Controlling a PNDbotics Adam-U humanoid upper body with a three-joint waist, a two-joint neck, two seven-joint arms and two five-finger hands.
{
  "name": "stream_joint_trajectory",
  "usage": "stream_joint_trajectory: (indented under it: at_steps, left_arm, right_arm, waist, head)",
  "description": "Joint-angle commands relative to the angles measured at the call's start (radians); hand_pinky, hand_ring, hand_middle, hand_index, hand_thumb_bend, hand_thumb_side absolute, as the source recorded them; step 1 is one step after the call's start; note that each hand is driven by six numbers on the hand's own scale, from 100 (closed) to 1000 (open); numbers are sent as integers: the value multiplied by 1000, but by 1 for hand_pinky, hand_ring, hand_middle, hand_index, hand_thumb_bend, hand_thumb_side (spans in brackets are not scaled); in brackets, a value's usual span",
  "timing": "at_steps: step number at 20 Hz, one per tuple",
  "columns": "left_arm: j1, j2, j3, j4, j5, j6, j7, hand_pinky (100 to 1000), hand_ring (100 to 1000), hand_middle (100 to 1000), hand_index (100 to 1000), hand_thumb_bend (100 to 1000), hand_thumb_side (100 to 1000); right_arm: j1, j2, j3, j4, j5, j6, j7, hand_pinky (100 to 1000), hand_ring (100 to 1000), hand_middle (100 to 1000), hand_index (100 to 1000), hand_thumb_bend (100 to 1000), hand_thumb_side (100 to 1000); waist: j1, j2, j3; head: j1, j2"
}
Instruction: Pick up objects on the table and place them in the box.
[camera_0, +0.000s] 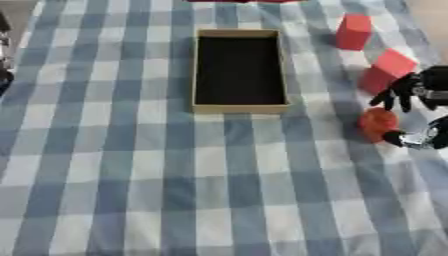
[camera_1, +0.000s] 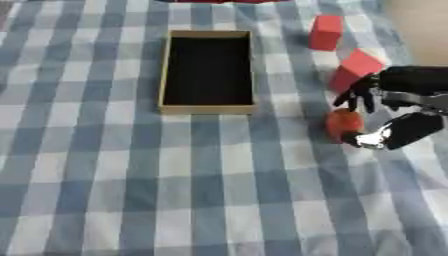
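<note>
Right hand (camera_1: 398, 107), fingers (camera_1: 357, 96) curled around one orange ball (camera_1: 342, 122). Two red blocks (camera_1: 326, 32) and one box (camera_1: 208, 107) sit on the surface (camera_1: 131, 190)

One open box (camera_0: 240, 106) with a tan rim and black inside sits on one blue-and-white checked tablecloth (camera_0: 131, 175). Two red blocks lie to its right: the far block (camera_0: 353, 31) and the near block (camera_0: 387, 70). One rounded orange-red object (camera_1: 343, 123) lies nearer than both. One robot hand (camera_1: 398, 107) shows, at the right edge; a second hand cannot be made out. One red strip (camera_1: 223, 1) shows at the top edge, too cropped to count as more
</note>
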Motion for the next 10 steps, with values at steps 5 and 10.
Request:
stream_joint_trajectory:
  at_steps: [5,10]
  left_arm:
    - [-13,10,2,-15,1,-5,-12,702,783,647,655,100,564]
    - [-15,9,1,-15,3,-7,-15,701,781,644,653,100,564]
  right_arm:
    - [-17,-10,21,31,50,3,-46,308,545,644,828,314,807]
    - [-17,-1,27,74,95,-1,-48,330,556,665,844,359,817]
  waist:
    - [1,-12,4]
    - [2,-10,6]
  head:
    - [-4,5]
    - [-7,5]
